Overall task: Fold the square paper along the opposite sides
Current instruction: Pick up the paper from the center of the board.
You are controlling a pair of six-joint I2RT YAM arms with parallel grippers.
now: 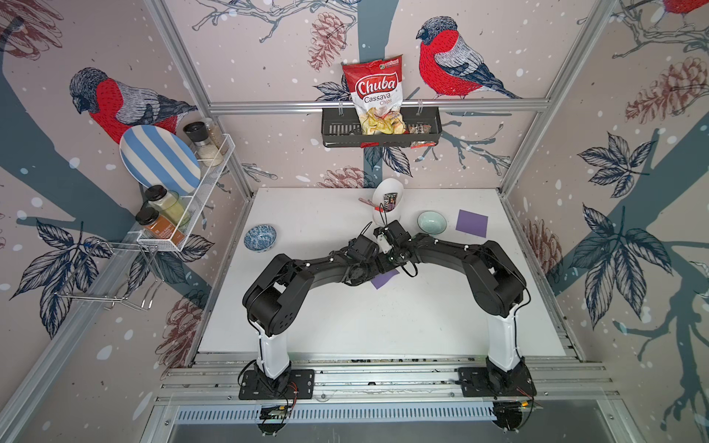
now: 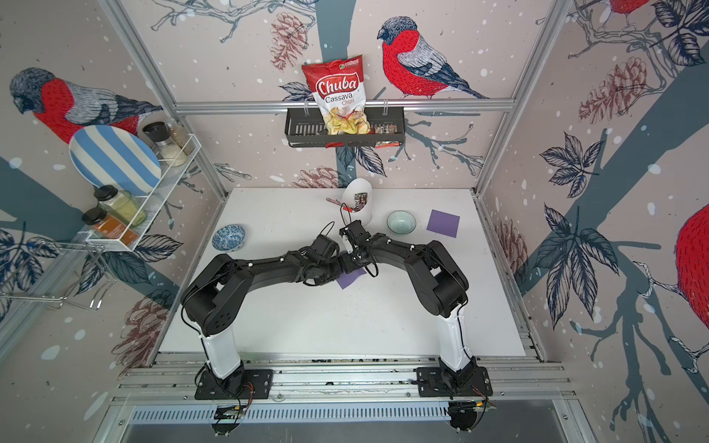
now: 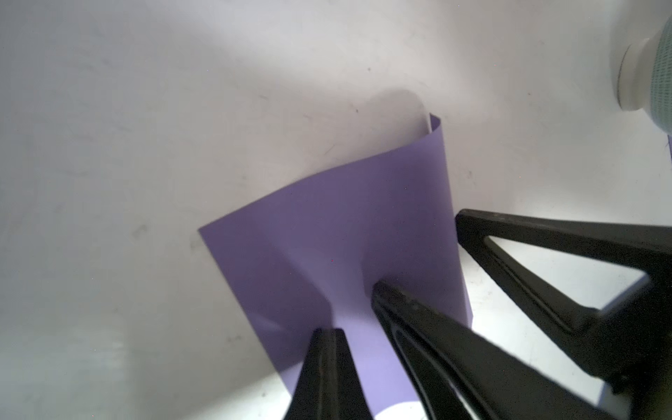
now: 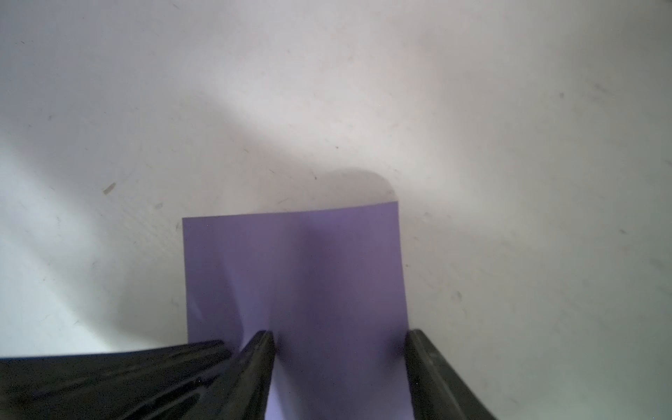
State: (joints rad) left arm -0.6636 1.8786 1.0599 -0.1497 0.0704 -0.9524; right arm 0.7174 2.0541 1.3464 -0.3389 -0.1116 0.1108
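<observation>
A purple square paper (image 3: 327, 232) lies mid-table under both wrists; only a corner of it (image 1: 385, 279) (image 2: 350, 279) shows in both top views. It bows upward, and a far corner curls to show a purple underside. My left gripper (image 3: 329, 332) is shut, its tip resting on the paper with nothing between the fingers. My right gripper (image 4: 340, 336) is open over the same paper (image 4: 291, 269). One of its fingers (image 4: 267, 340) is on the sheet, the other at the sheet's side edge. The two grippers stand close side by side.
A second purple paper (image 1: 472, 223) lies flat at the back right. Beside it is a pale teal bowl (image 1: 432, 222), behind the wrists a white cup (image 1: 387, 201) holding small items, and at the left a blue patterned bowl (image 1: 260, 237).
</observation>
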